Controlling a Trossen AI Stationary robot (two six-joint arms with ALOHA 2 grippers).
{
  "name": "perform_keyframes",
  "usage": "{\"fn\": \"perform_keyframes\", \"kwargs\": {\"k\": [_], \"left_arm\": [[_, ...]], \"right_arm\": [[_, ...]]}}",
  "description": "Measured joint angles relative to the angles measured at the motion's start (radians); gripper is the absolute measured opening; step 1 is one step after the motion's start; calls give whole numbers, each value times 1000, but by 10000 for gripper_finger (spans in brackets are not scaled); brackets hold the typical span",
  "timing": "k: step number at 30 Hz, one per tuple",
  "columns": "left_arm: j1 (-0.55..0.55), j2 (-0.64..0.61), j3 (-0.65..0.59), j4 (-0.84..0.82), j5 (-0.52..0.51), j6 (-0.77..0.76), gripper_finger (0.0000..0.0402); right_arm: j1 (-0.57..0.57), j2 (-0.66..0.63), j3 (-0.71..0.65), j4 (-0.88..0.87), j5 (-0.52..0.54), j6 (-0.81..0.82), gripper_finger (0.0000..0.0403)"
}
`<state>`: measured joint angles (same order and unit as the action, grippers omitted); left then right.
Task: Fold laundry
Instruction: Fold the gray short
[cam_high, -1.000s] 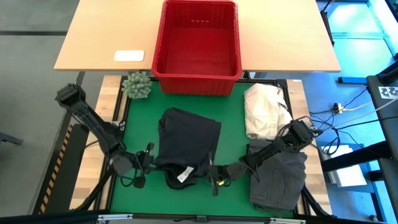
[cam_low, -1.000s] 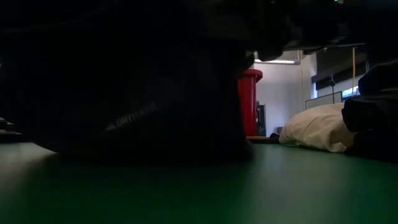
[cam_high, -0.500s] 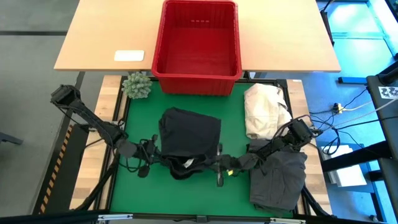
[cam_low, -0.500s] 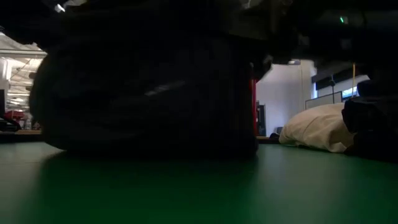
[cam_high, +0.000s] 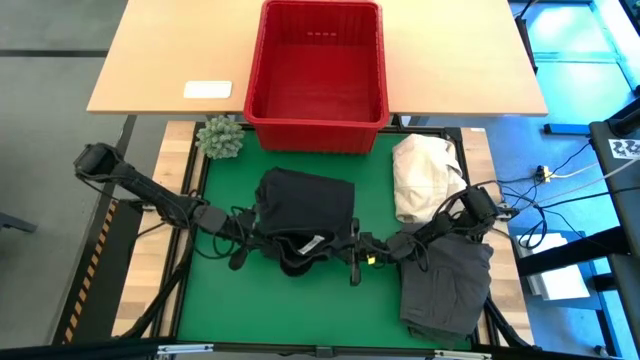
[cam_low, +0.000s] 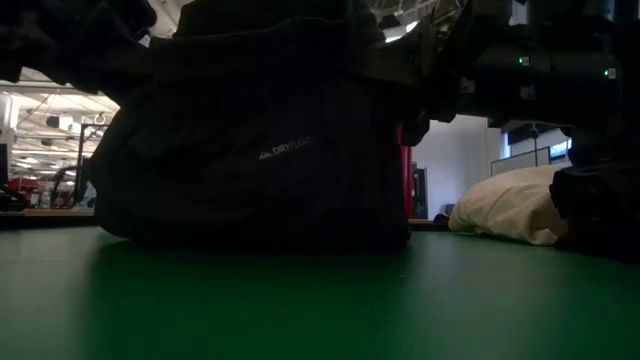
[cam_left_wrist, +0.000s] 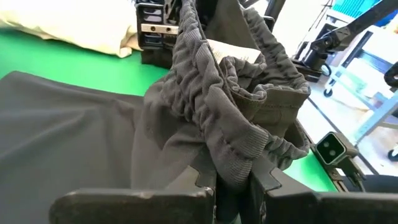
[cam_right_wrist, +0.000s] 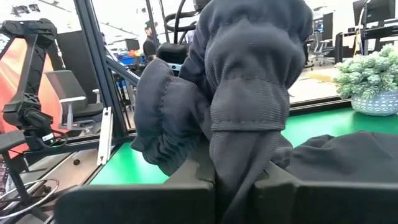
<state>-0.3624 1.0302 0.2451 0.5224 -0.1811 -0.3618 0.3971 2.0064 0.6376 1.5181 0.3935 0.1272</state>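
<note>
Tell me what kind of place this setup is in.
Probably a robotics lab or test workshop, not a home. The green work mat sits in a metal frame with loose cables, another robot arm stands beyond the table, and office chairs sit under bright ceiling lights behind it.

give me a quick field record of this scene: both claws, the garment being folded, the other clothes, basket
left claw: shut on the elastic waistband of the black cloth garment, at its near left edge
right claw: shut on the same waistband, near right edge
garment state: lying on the green mat, near edge lifted
dark grey garment: lying on the mat's right side
cream-white cloth heap: beyond the dark grey garment
red plastic basket: on the wooden table, holds nothing
</note>
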Motion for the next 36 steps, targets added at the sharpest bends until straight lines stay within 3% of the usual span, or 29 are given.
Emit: {"fn": "perform_keyframes", "kwargs": {"k": [21, 30, 36], "left_arm": [[14, 1, 0, 4, -19, 40, 22], [78, 1, -31, 16, 17, 46, 22], [108, 1, -103, 141, 45, 20, 22]], "right_arm": [[1, 1, 0, 6, 19, 26, 11], [1, 1, 1, 5, 67, 32, 11], [1, 1, 1, -1, 78, 33, 11]]}}
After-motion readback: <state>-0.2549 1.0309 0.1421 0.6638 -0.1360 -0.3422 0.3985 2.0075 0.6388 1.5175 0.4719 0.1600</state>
